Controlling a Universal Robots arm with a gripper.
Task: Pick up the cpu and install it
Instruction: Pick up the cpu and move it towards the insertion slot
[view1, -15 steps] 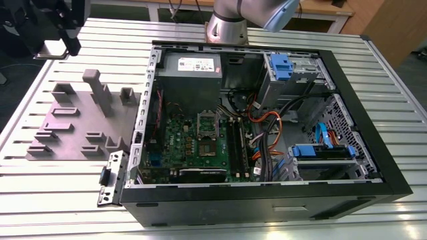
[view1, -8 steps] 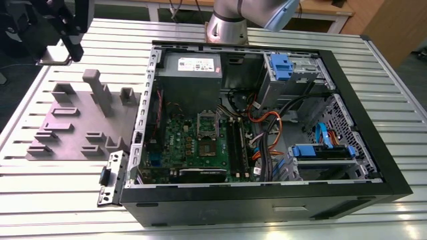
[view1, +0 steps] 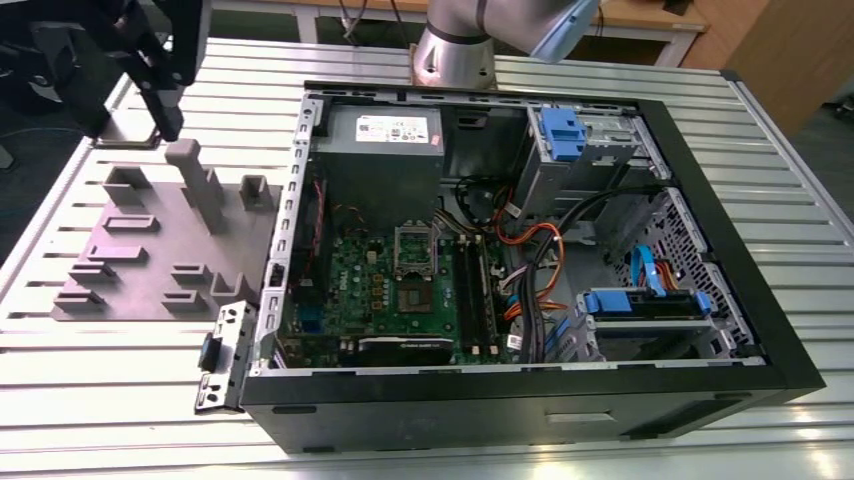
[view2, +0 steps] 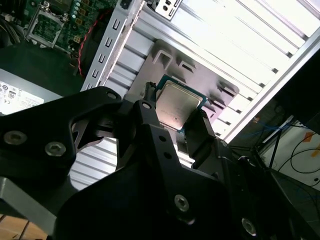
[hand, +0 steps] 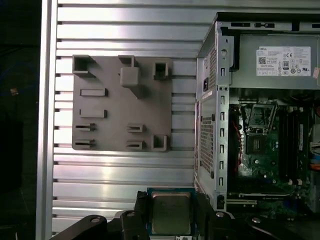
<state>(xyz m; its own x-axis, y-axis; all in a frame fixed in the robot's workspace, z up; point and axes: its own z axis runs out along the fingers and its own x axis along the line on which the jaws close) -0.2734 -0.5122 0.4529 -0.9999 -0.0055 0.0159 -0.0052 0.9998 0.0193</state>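
First wrist view, jaws clamped on cpu (hand: 171, 212), motherboard (hand: 265, 162) inside open computer case (hand: 207, 135).

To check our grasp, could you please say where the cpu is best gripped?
By two opposite edges, a finger closing in from each side, as the gripper holds it here: the cpu is a flat square, and this leaves its metal top uncovered.

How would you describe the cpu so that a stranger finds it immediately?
Find the open computer case and the grey fixture plate beside it. The cpu is the small square chip held between the black fingers; its silver-grey top and greenish rim set it apart.
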